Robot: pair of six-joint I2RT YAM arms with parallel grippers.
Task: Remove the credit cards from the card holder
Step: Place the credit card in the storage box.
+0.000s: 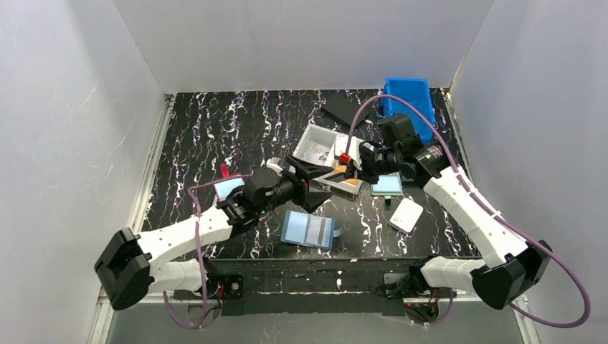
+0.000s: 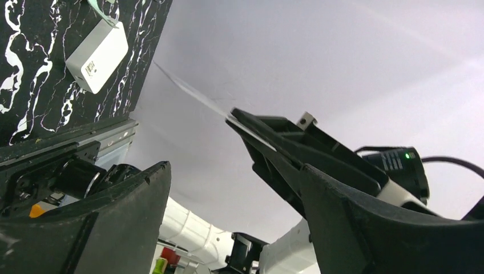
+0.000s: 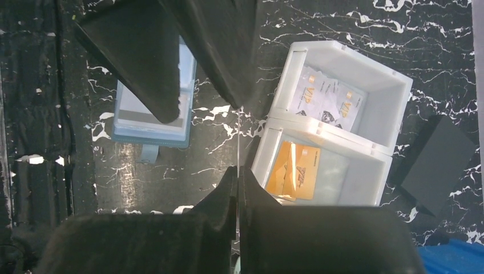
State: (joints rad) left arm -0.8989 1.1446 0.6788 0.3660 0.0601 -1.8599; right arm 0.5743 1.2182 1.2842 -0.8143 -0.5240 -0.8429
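The light-blue card holder (image 1: pixel 308 229) lies open and flat on the black table near the front; it also shows in the right wrist view (image 3: pixel 142 128). My right gripper (image 1: pixel 343 172) (image 3: pixel 238 171) is shut on a thin credit card (image 3: pixel 238 137), seen edge-on, and holds it in the air beside the white tray (image 3: pixel 334 140). In the left wrist view the same card (image 2: pixel 194 94) sticks out of the right gripper's tips as a thin line. My left gripper (image 1: pixel 321 188) (image 2: pixel 234 171) is open and empty, facing the right gripper high above the table.
The white two-part tray (image 1: pixel 310 136) holds pale VIP cards (image 3: pixel 328 100) and an orange card (image 3: pixel 299 171). A red-edged holder (image 1: pixel 228 188), a teal holder (image 1: pixel 387 185), a white box (image 1: pixel 406 213), a blue bin (image 1: pixel 409 100) and a black flat piece (image 1: pixel 344 107) lie around.
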